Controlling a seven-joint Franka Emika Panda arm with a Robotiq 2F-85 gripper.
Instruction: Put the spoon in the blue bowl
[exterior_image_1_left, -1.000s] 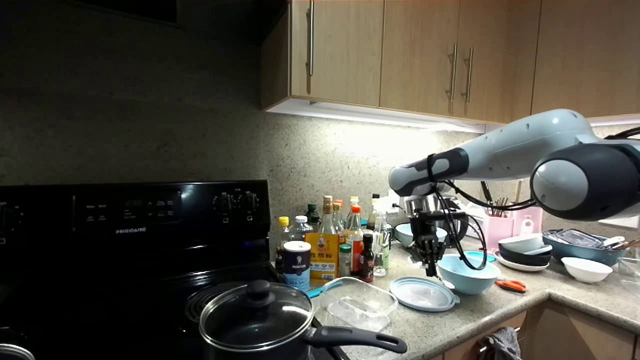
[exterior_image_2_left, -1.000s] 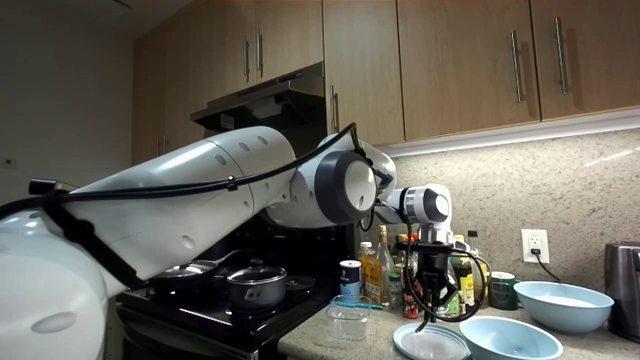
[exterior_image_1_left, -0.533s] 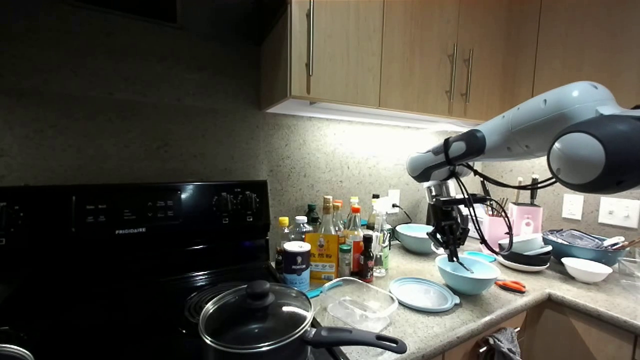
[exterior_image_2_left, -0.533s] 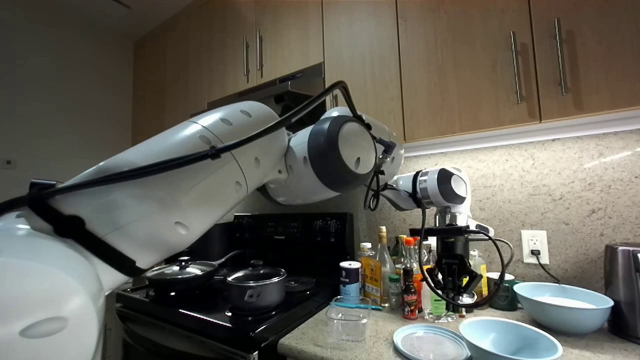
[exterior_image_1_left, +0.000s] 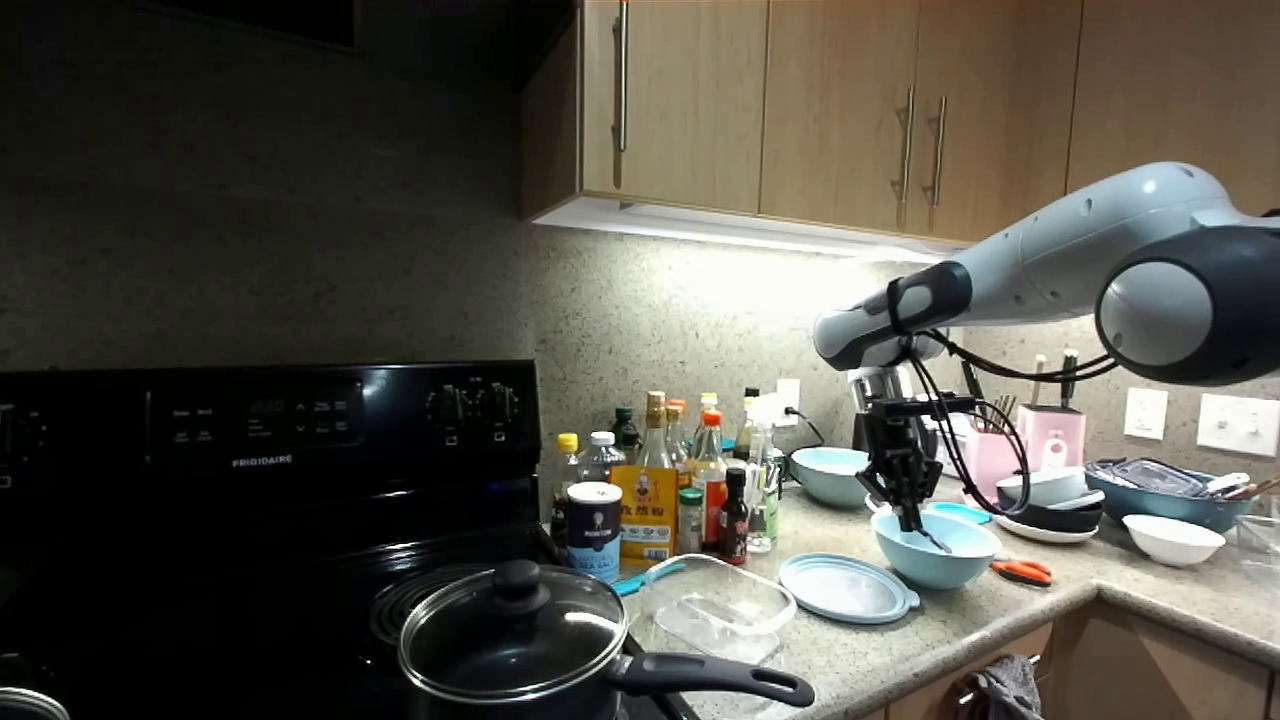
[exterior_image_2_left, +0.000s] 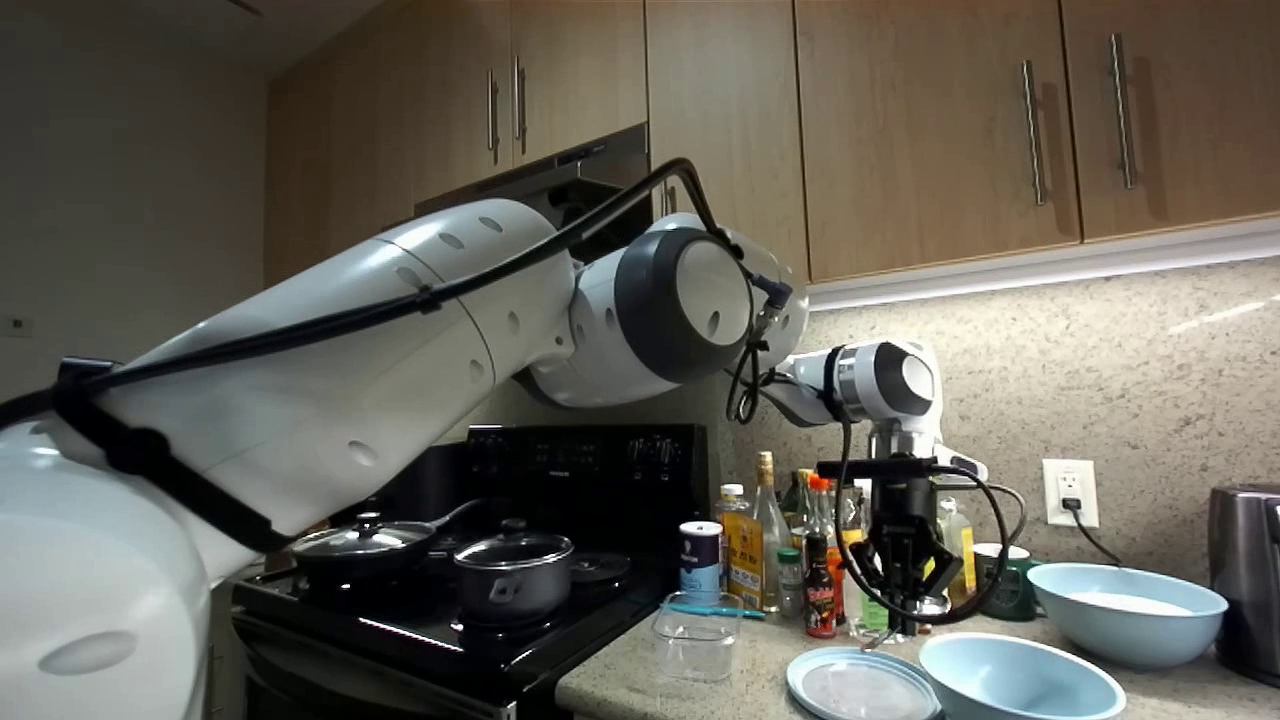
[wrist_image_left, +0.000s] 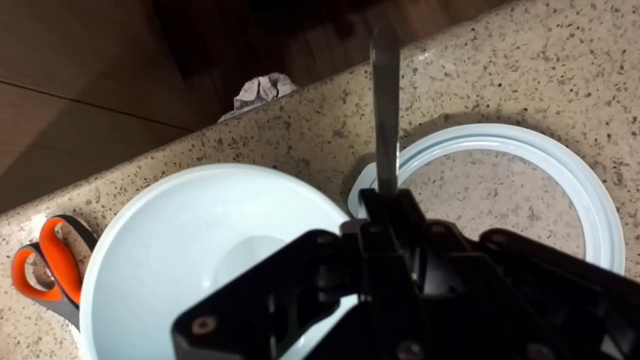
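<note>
My gripper (exterior_image_1_left: 910, 520) is shut on the spoon (exterior_image_1_left: 938, 543) near its middle; the gripper also shows in an exterior view (exterior_image_2_left: 903, 628) and the wrist view (wrist_image_left: 389, 200). In the wrist view the spoon's thin grey handle (wrist_image_left: 386, 110) sticks out past the fingertips. The light blue bowl (exterior_image_1_left: 935, 572) sits on the counter below; it also shows in an exterior view (exterior_image_2_left: 1000, 692) and the wrist view (wrist_image_left: 145, 260). My fingertips are above the bowl's edge on its plate side. In the wrist view the handle lies beside the bowl's opening, over counter and plate rim.
A flat pale-blue plate (exterior_image_1_left: 850, 590) lies beside the bowl. Orange-handled scissors (wrist_image_left: 60, 260) lie on its other side. Another light-blue bowl (exterior_image_2_left: 1130, 612) stands behind. Several bottles (exterior_image_1_left: 660, 470) and a clear container (exterior_image_1_left: 720, 600) stand towards the stove. The counter's front edge (wrist_image_left: 280, 102) is near.
My gripper has moved from over the plate to the bowl's edge, carrying the spoon, and the arm has risen. In the last half second it has only dipped very slightly.
</note>
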